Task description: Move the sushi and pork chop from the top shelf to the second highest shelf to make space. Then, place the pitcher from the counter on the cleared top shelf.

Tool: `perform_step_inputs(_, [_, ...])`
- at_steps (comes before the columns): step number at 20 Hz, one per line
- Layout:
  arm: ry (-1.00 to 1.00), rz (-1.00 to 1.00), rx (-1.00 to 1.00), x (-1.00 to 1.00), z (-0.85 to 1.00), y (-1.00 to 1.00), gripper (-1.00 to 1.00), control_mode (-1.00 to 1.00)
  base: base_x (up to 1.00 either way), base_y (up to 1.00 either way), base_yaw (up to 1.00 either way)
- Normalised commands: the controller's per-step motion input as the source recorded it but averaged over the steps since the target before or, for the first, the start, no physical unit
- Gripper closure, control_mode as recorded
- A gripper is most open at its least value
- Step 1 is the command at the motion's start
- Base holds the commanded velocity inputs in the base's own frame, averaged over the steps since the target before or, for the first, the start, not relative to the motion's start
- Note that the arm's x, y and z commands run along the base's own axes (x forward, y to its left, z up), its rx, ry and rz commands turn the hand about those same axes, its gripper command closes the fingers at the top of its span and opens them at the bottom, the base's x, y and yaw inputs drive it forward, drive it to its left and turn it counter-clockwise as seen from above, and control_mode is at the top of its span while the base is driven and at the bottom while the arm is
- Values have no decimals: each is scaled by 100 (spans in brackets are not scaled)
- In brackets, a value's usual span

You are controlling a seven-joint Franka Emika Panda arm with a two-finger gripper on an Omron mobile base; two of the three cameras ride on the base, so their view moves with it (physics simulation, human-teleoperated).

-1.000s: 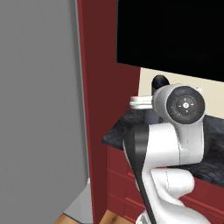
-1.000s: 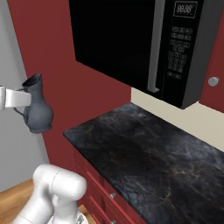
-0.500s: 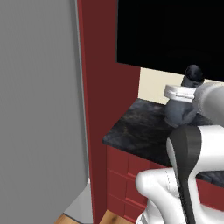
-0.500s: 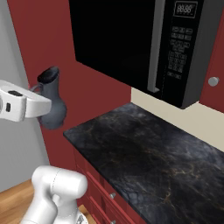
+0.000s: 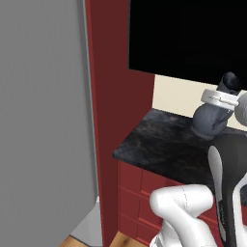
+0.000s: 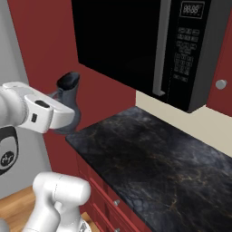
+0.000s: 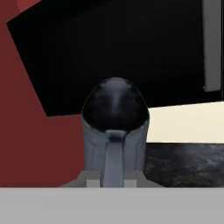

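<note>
Hand (image 6: 68, 115) looks clamped round the pitcher (image 6: 69, 97) at its narrow waist, above the bench (image 6: 154, 163); rigid, probably slick, bottom-heavy; grip high.

Kitchen: black speckled stone counter (image 6: 154, 158) on dark red cabinets (image 5: 140, 193), overhead microwave (image 6: 181, 50), grey fridge side (image 5: 43, 120).

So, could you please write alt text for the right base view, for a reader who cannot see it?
A white robot arm holds a dark blue-grey pitcher in the air at the left, above the end of a black speckled counter with dark red cabinet fronts. A black microwave hangs above the counter.
</note>
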Motion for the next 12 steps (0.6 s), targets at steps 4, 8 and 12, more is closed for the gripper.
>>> perform_step_inputs(4, [1, 0, 0, 0, 1, -15, 100, -100, 0, 0, 0])
perform_step_inputs(8, [1, 0, 0, 0, 0, 0, 100, -100, 0, 0, 0])
perform_step_inputs(12, [0, 0, 0, 0, 0, 0, 100, -100, 0, 0, 0])
